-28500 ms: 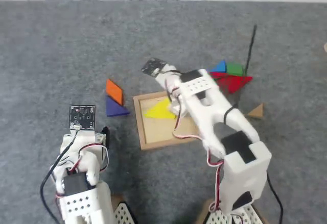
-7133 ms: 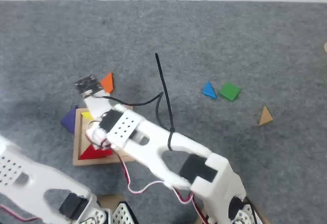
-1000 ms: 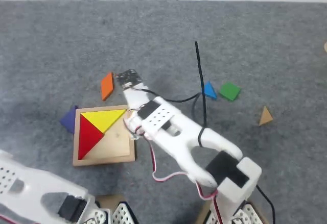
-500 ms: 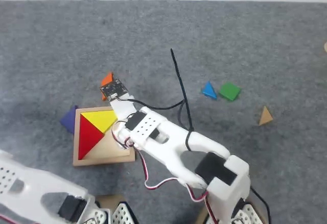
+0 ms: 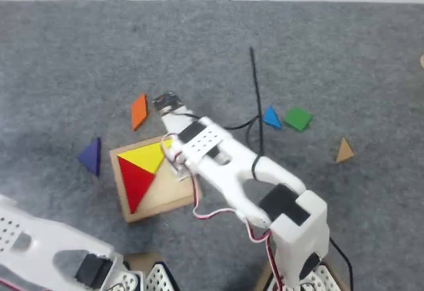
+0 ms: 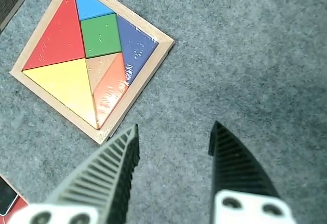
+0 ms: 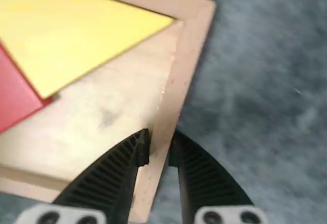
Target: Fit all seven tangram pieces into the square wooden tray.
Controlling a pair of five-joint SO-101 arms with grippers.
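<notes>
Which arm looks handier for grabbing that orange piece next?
Right, probably. Its gripper grips the tray rim, close to the orange piece. The left gripper hangs open over carpet beside a separate finished puzzle.

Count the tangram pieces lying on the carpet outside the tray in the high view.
5: orange parallelogram beyond the tray, purple triangle left of it, blue triangle beside green square, tan triangle farthest right. None seems hidden.

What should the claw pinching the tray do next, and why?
Probably let go of the tray rim and lift toward the orange piece nearby: the right claw only pinches the rim, and just the yellow triangle and red triangle are inside.
</notes>
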